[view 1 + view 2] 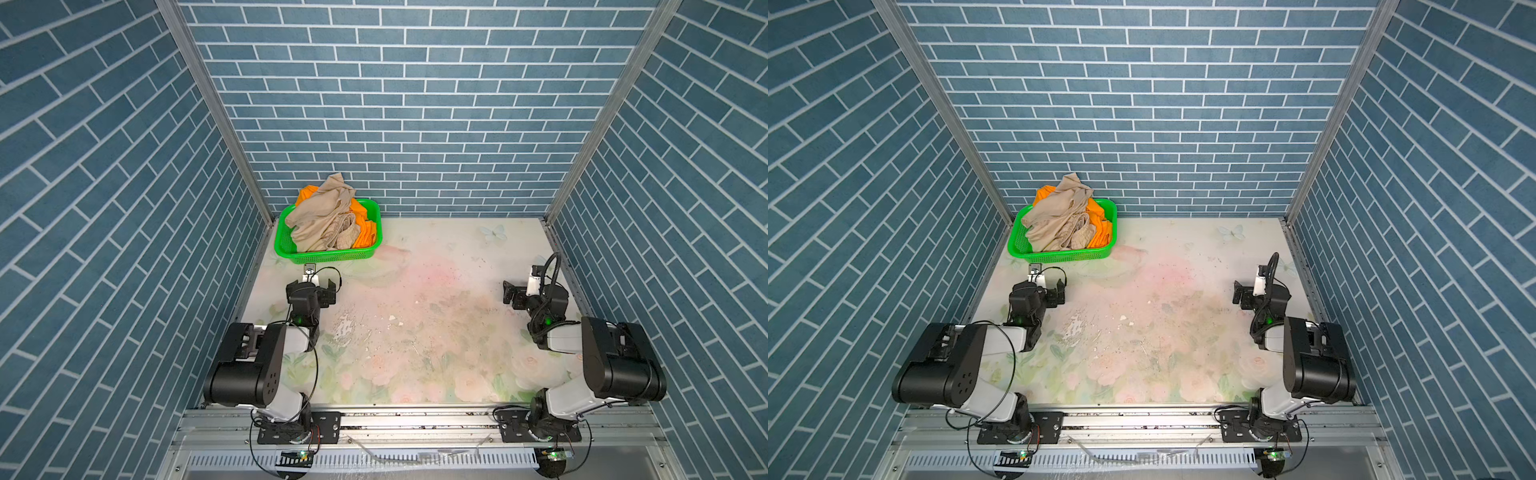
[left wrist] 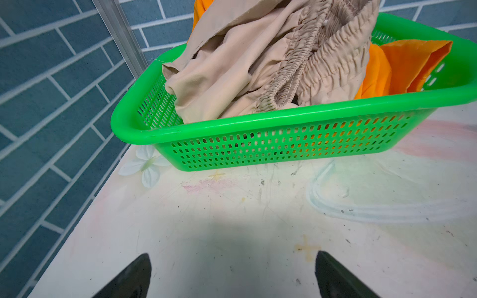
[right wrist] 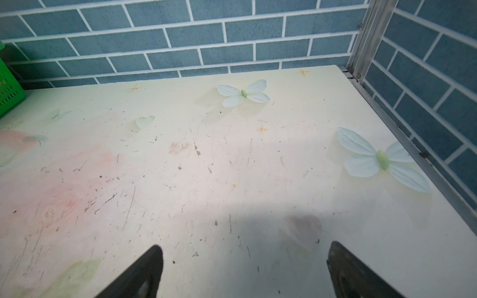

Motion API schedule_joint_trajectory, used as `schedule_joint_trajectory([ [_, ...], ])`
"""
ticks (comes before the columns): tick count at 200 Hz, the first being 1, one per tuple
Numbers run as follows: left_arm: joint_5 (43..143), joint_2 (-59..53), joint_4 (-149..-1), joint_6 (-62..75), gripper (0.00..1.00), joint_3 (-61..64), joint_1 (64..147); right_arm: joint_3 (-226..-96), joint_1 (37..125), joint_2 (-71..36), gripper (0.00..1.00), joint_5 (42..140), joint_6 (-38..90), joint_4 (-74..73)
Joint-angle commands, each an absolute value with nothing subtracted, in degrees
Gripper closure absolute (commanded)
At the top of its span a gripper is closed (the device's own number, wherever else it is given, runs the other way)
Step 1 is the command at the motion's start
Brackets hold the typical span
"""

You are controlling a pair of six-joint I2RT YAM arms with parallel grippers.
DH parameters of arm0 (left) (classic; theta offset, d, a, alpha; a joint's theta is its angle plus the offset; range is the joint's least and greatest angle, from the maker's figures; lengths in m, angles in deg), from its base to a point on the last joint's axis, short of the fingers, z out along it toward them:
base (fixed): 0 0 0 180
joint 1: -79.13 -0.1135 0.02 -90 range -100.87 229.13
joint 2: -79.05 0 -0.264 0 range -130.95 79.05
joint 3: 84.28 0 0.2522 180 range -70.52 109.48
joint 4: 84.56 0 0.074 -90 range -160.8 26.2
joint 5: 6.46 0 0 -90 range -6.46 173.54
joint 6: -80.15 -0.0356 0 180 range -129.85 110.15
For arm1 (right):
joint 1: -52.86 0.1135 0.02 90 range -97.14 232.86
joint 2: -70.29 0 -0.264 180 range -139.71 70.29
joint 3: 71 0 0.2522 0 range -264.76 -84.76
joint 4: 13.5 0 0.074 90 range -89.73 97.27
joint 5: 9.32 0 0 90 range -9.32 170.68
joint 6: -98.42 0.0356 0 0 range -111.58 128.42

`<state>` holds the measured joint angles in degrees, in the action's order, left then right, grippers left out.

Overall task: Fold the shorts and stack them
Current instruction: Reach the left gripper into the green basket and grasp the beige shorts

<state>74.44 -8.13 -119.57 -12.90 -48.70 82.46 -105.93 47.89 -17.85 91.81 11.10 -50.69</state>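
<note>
The counter (image 1: 415, 316) spreads out under the left gripper (image 2: 233, 258) and the right gripper (image 3: 245, 246). The green basket (image 1: 328, 254) sits just ahead of the left gripper, well apart from the right gripper. Inside, tan shorts (image 1: 320, 216) lie on orange shorts (image 1: 366, 232). Both grippers are wide open, holding nothing. It would be best to pinch the waistband (image 2: 291, 77) first and lift slowly. No writing shows.
</note>
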Motion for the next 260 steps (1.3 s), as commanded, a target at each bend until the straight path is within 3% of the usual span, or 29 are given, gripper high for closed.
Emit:
schedule_joint_trajectory([
  [1, 74.8, -8.5, -120.6, -13.2, 0.00, -48.5, 82.2, -106.9, 47.9, -18.1, 0.01, 91.1, 10.0, -50.2],
  [233, 74.1, -8.4, -120.8, -13.2, 0.00, -48.6, 82.2, -106.7, 47.9, -17.8, 0.01, 91.2, 10.0, -50.3],
  [260, 67.6, 0.1, -101.4, -11.1, 0.00, -41.7, 82.6, -106.6, 48.1, -16.4, 0.01, 90.7, 9.7, -49.6],
])
